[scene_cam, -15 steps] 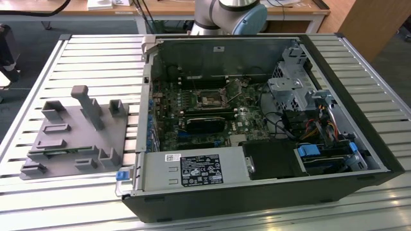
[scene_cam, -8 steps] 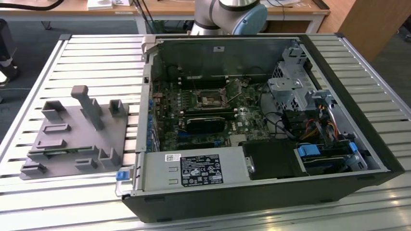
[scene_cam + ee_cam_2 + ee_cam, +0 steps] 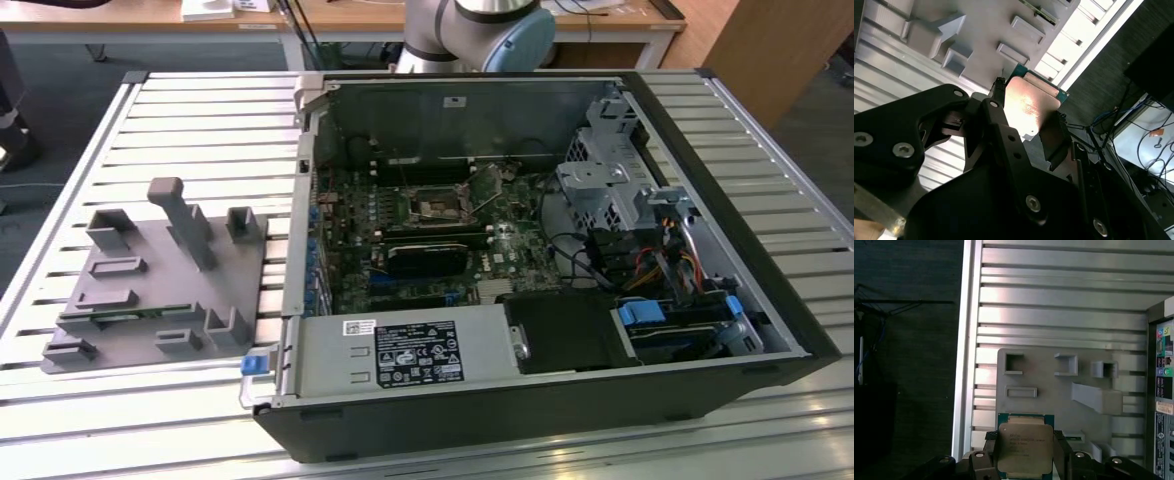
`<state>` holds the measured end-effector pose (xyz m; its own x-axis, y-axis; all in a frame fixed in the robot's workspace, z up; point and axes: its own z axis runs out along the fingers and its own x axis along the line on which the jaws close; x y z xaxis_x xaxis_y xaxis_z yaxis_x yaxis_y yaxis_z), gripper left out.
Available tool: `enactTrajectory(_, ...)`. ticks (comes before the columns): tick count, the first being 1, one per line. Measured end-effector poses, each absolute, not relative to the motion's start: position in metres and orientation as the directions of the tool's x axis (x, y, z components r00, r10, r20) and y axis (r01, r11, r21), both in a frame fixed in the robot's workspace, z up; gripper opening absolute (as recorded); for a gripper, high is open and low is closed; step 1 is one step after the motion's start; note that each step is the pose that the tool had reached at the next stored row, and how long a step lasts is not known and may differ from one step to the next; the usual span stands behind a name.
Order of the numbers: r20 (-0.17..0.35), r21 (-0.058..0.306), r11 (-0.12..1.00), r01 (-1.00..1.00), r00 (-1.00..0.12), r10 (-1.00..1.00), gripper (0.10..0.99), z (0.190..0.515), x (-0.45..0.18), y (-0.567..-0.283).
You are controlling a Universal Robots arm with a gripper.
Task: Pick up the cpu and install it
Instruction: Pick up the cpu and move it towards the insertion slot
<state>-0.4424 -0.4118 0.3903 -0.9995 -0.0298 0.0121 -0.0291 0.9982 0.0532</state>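
We start at the gripper (image 3: 1025, 451), whose two black fingers (image 3: 992, 455) are clamped on opposite edges of the cpu (image 3: 1024, 442). The chip sits flat between them with its silvery top facing the first wrist camera and a thin green rim showing past the fingertips. We judge that it hangs in the air clear of everything, since nothing appears to touch it but the fingers. Beneath the gripper lies the grey tray (image 3: 1044, 380) with its raised blocks and open pockets, and under that the slatted metal table (image 3: 1064, 315). Off to one side of the gripper stands the rear edge of the computer case (image 3: 1161, 390). To carry the chip well, we think the grip should stay on the two edges only and the chip should stay level. The squeeze should be just firm enough that the chip cannot slip or twist, because a tilted chip would sit badly in any seat. The second wrist view adds what the first cannot: it looks along the fingers from the side and shows the cpu (image 3: 1029, 107) as a bright plate pinched at the fingertips, with the tray (image 3: 979, 20) well beyond it. The exterior view gives the wider layout, with the open case (image 3: 534, 400), the black-framed socket (image 3: 438, 207) on the board inside it and the arm's base (image 3: 481, 35) behind. The tray (image 3: 134, 300) sits well apart from that socket (a fair way for a small chip to travel).
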Motion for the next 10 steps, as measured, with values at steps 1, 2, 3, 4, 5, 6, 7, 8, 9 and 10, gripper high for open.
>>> enactTrajectory(1, 0.012, 0.053, 0.998, -0.029, -0.999, -0.030, 0.529, 0.391, -0.442, -0.412)
enactTrajectory(2, 0.012, 0.053, 0.998, -0.029, -0.999, -0.030, 0.529, 0.393, -0.442, -0.412)
enactTrajectory(3, 0.012, 0.053, 0.998, -0.029, -0.999, -0.030, 0.529, 0.394, -0.442, -0.412)
enactTrajectory(4, 0.012, 0.053, 0.998, -0.029, -0.999, -0.030, 0.529, 0.395, -0.442, -0.412)
enactTrajectory(5, 0.012, 0.053, 0.998, -0.029, -0.999, -0.030, 0.529, 0.396, -0.442, -0.412)
enactTrajectory(6, 0.012, 0.053, 0.998, -0.029, -0.999, -0.030, 0.529, 0.398, -0.442, -0.412)
enactTrajectory(7, 0.012, 0.053, 0.998, -0.029, -0.999, -0.030, 0.529, 0.399, -0.442, -0.412)
enactTrajectory(8, 0.012, 0.053, 0.998, -0.029, -0.999, -0.030, 0.529, 0.400, -0.442, -0.412)
enactTrajectory(9, 0.012, 0.053, 0.998, -0.029, -0.999, -0.030, 0.529, 0.401, -0.442, -0.412)
enactTrajectory(10, 0.012, 0.053, 0.998, -0.029, -0.999, -0.030, 0.529, 0.403, -0.442, -0.412)
